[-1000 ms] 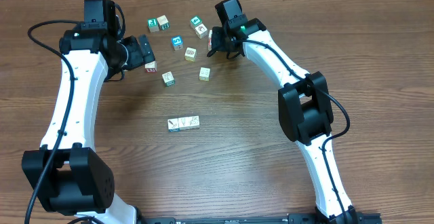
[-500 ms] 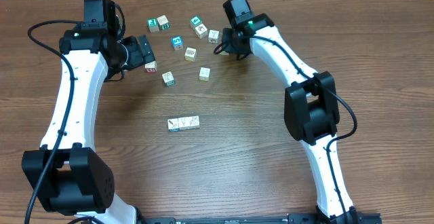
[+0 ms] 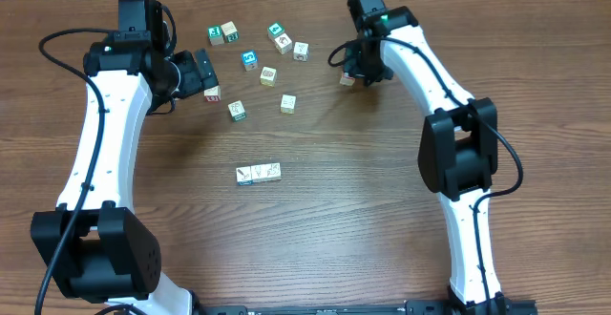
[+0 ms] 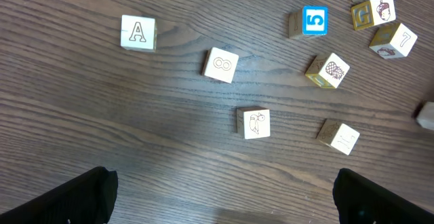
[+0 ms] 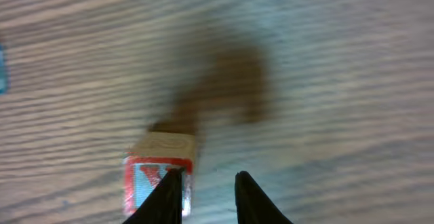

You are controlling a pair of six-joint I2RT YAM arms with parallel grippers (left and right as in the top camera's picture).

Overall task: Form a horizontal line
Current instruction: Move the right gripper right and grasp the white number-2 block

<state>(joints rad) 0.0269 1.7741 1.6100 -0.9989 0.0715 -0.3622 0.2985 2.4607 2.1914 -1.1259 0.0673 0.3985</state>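
Overhead: the horizontal line (image 3: 259, 173), three pale cubes touching side by side, lies mid-table. Loose cubes (image 3: 268, 74) are scattered towards the far edge.

Left wrist: the left gripper (image 4: 220, 176) is spread wide above loose cubes.

Right wrist: the right gripper (image 5: 207, 187) is nearly pressed together with its narrow gap empty. A red-edged cube (image 5: 157, 170) sits just outside one finger.

Table (image 3: 334, 229) matt wood; horizontal line (image 3: 259, 173) cubes pale wood.

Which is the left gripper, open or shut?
Open. The left gripper has its fingers at opposite bottom corners of the wrist view, table showing between.
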